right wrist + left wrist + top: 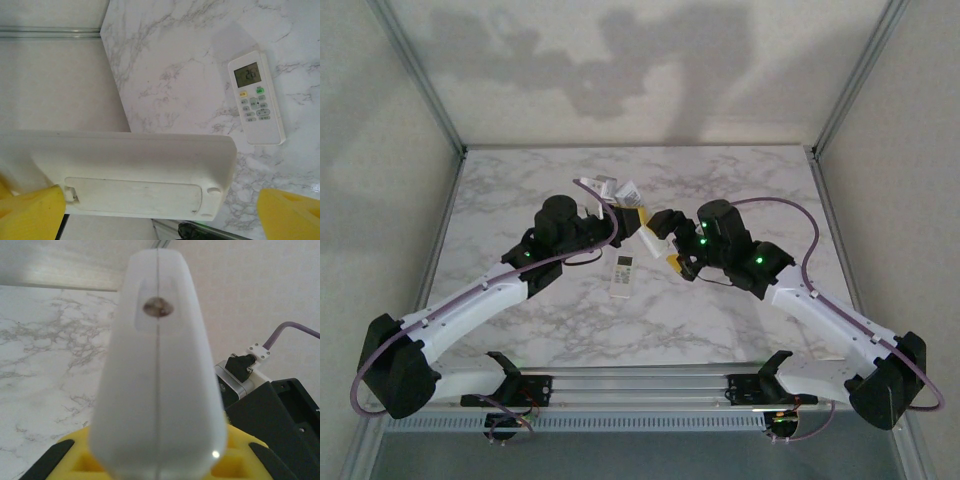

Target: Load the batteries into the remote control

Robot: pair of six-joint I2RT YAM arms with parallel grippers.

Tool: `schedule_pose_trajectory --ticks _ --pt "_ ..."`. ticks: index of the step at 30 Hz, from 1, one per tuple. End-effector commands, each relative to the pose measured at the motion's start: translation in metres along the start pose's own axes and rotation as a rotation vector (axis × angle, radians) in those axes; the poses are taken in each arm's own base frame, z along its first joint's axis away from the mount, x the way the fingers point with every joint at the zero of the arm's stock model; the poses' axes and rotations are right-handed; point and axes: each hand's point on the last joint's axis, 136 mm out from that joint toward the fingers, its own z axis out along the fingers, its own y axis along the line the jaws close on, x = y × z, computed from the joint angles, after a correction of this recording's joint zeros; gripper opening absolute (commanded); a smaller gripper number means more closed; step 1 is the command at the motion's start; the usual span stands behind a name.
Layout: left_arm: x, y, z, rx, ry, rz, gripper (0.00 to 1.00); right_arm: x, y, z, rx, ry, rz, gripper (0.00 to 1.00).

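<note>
My left gripper is shut on the long white remote control and holds it above the middle of the table. In the left wrist view the remote control points away from the camera between the yellow fingers, its dark round window at the far end. My right gripper faces it from the right and stands open. In the right wrist view the remote control shows its back, with the battery cover closed, between widely spread yellow fingertips. The batteries are out of view.
A shorter white remote with a display window lies face up on the marble table, below and just in front of the two grippers. Pale walls and metal posts close in the back and sides.
</note>
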Motion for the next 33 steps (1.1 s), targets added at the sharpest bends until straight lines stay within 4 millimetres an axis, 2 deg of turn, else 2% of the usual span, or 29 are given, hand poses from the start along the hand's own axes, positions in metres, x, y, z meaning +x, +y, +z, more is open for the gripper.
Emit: schedule_pose_trajectory --ticks 1,5,11,17,22,29,33 --pt "-0.043 -0.062 -0.021 0.205 -0.107 0.056 0.00 -0.013 -0.049 0.006 0.172 -0.061 0.048 0.97" --pt "-0.045 -0.070 -0.026 0.238 -0.104 0.070 0.00 -0.014 -0.058 0.007 0.210 -0.068 0.075 0.98" --pt "-0.052 -0.076 -0.036 0.253 -0.148 0.083 0.00 -0.020 -0.083 -0.003 0.317 -0.124 0.105 0.96" --pt "-0.056 -0.081 -0.039 0.278 -0.170 0.083 0.00 -0.015 -0.104 -0.003 0.400 -0.107 0.125 0.94" --pt "-0.045 -0.069 -0.029 0.240 -0.137 0.090 0.00 -0.010 -0.117 -0.013 0.465 -0.088 0.084 0.92" --pt "-0.029 -0.050 -0.017 0.184 -0.092 0.103 0.00 -0.002 -0.149 -0.049 0.571 -0.077 0.011 0.85" --pt "-0.019 -0.038 -0.009 0.149 -0.065 0.094 0.00 0.003 -0.152 -0.064 0.549 -0.071 -0.016 0.85"
